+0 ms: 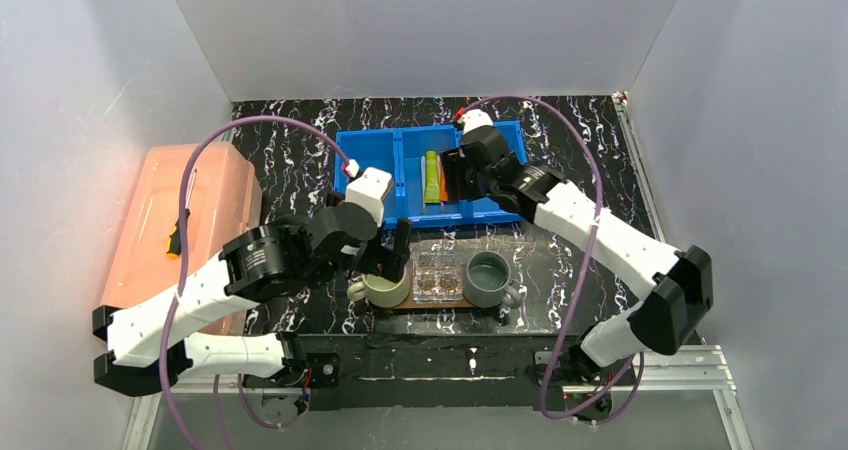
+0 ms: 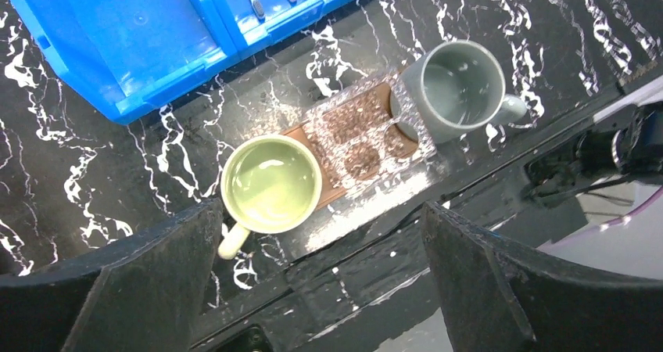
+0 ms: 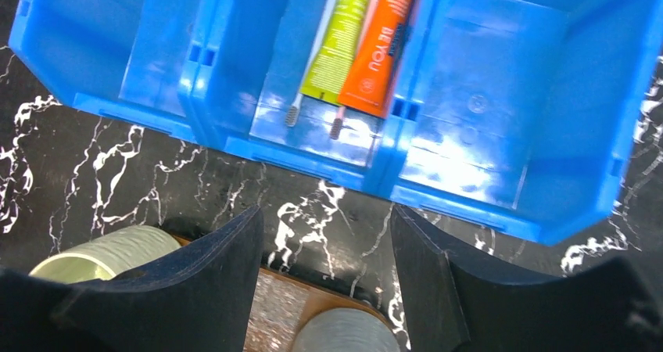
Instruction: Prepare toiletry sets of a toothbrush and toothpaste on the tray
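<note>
The lime-green tube (image 3: 344, 35) and the orange tube (image 3: 383, 39) lie side by side in the middle compartment of the blue bin (image 3: 500, 172). Two thin pale toothbrushes lie with them, heads (image 3: 292, 116) toward the bin's near wall. My right gripper (image 3: 320, 227) hovers open over the bin's near edge, nothing between its fingers. The brown tray (image 2: 309, 139) carries a green mug (image 2: 271, 184), a clear holder (image 2: 367, 129) and a grey mug (image 2: 457, 92). My left gripper (image 2: 320, 235) hangs open and empty well above the green mug (image 1: 385, 290).
A pink translucent box (image 1: 180, 220) stands at the left with a yellow-and-black tool (image 1: 175, 238) on it. White walls close in on three sides. The tray (image 1: 440, 305) lies near the table's front edge, just ahead of the arm bases.
</note>
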`<state>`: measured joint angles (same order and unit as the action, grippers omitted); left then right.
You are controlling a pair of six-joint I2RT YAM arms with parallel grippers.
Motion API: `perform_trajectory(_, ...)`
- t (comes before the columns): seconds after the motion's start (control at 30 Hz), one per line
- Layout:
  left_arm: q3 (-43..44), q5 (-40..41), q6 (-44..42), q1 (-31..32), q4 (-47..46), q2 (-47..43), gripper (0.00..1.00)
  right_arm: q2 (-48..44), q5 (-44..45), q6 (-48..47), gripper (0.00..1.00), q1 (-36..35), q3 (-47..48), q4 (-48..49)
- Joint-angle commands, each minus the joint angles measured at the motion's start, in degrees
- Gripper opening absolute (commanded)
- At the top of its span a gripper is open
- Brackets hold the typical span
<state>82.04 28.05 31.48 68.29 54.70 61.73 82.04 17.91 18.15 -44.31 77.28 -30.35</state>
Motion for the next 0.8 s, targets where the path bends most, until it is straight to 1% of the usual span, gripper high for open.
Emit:
perform_trajectory(0.0,-5.3,-0.9,-5.4,-0.4,-3.9,-5.9,0.98,4.7,3.7,1.6,0.68,-3.8,5.8,0.8)
perform_trajectory(0.17,-10.3,-1.6,-7.9,-0.3,-5.8,-10.7,0.98,11.9,7.2,3.6,0.66,-5.7,9.7,0.5)
perform_trajectory(0.37,-17.9,-1.5,-9.8,-0.3,-10.1,-17.0,0.98,20.4,9.6,5.1,0.65,-5.8,15.5,-0.6)
perform_trajectory(0.5,-21.1,-0.9,-11.3,-0.4,-12.5,-20.2,0.98,26.4,11.7,5.0,0.65,-5.8,20.8,-1.9)
perform_trajectory(0.67,-25.6,-1.3,-12.0,-0.4,-16.1,-24.3,0.98,33.9,13.1,4.7,0.65,-5.5,28.6,-4.5)
perform_trajectory(0.77,-28.0,-1.9,-11.9,-0.3,-17.4,-26.4,0.98,37.0,12.0,5.2,0.63,-4.6,31.0,-4.7)
